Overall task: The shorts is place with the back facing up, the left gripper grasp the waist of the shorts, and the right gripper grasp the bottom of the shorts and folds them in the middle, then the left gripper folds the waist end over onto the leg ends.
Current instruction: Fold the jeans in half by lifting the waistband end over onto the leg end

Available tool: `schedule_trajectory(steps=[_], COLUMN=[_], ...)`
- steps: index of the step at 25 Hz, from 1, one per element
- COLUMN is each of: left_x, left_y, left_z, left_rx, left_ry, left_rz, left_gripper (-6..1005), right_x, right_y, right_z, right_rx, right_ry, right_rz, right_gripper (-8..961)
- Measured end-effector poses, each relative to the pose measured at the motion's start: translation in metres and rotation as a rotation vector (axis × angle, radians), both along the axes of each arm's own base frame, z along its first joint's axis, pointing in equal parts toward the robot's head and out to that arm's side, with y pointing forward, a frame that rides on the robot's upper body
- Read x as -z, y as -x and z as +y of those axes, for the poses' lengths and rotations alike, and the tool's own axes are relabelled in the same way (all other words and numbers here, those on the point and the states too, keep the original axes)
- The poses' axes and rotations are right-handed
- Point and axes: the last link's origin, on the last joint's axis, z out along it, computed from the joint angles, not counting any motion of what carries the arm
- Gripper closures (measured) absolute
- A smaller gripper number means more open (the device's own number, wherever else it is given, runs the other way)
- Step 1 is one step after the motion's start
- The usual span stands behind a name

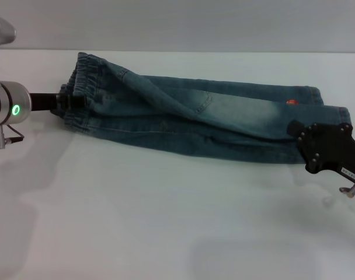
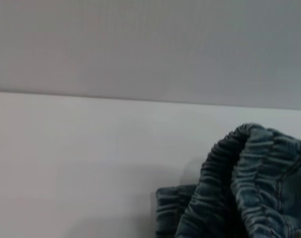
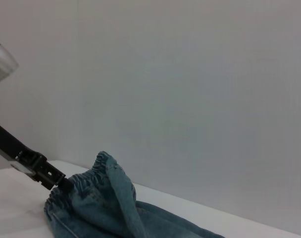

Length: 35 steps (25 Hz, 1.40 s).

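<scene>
The shorts (image 1: 195, 119) lie folded lengthwise on the white desk (image 1: 166, 221), stretched as a long band from the robot's left to its right, toward the far side of the surface. The elastic waistband is at the left end, the leg ends at the right, where a small orange mark shows on the denim. A diagonal fold runs from the waistband across the faded upper layer.

The left gripper (image 1: 65, 101) sits at the waistband end, its black tip pressed into the gathered elastic and clamped on the shorts; in the right wrist view the same gripper (image 3: 61, 182) meets the waistband, part of which is raised into a peak above the rest of the fabric. The left wrist view shows the puckered waistband (image 2: 249, 183) standing up off the desk.

The right gripper (image 1: 299, 135) is at the leg ends, its blocky black body overlapping the hem edge; its fingers are hidden, so whether it grips the fabric cannot be told
</scene>
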Motion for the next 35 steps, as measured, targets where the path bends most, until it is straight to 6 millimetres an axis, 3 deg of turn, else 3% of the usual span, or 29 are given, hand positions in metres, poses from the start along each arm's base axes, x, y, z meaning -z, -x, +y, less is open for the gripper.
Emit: schedule_trajectory(steps=[9, 25, 35], left_x=[0.0089, -0.0007, 0.0045], left_y=[0.0045, 0.0051, 0.01], left_z=[0.0021, 0.0042, 0.0067], left_rx=[-0.021, -0.013, -0.028], left_ry=[0.028, -0.003, 0.014], left_rz=[0.005, 0.036, 0.047], left_gripper=[166, 171, 174], right_x=[-0.0009, -0.0009, -0.0007], right_y=[0.0002, -0.0005, 0.001], right_z=[0.0004, -0.0033, -0.0038], right_rx=[-0.001, -0.006, -0.015], right_ry=[0.002, 0.012, 0.016], right_rz=[0.002, 0.005, 0.01], right_gripper=[954, 955, 955])
